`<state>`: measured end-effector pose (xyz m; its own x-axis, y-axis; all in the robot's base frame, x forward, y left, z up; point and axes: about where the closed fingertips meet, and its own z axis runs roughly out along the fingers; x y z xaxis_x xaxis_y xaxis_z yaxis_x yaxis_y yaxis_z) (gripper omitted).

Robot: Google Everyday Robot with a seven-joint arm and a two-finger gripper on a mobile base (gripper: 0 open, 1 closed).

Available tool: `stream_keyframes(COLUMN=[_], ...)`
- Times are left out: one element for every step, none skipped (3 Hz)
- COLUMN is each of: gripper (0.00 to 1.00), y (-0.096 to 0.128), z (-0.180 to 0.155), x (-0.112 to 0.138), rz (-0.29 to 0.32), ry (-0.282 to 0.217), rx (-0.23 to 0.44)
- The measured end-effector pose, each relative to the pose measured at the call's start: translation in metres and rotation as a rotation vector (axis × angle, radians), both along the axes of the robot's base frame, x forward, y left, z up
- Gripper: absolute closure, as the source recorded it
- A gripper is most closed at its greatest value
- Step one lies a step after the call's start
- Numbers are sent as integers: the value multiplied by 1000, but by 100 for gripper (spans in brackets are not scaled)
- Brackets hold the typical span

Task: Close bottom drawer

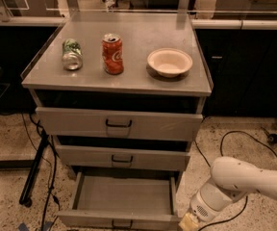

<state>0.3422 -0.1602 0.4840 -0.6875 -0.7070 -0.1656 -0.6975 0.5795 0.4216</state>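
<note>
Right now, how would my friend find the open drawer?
Find the grey metal cabinet with the red soda can on top. Its low grey bottom drawer sits nearest the floor, with the robot's pale hand beside its front right corner. Unlike the two drawers above, it is pulled far out, showing an empty tray.

One grey metal cabinet (pixel 138 32) with three grey drawers: top drawer (pixel 71 121), middle drawer (pixel 81 155) and bottom drawer (pixel 124 194). One small black handle (pixel 118 123) per drawer, three in all. Two drink cans on the cabinet top, left: one green can (pixel 72 54) on its side, one red can (pixel 112 54) upright. One shallow white bowl (pixel 169 61), right. One white robot arm (pixel 244 182), near right, ending in one gripper (pixel 189 222) just beside the bottom drawer's near right corner.
</note>
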Motion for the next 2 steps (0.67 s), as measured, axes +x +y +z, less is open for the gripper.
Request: stream_keyframes(gripper=[100, 100], y=[7, 8], z=[-30, -32], x=[18, 19], rz=[-58, -64], ry=[-25, -31], rx=[7, 9])
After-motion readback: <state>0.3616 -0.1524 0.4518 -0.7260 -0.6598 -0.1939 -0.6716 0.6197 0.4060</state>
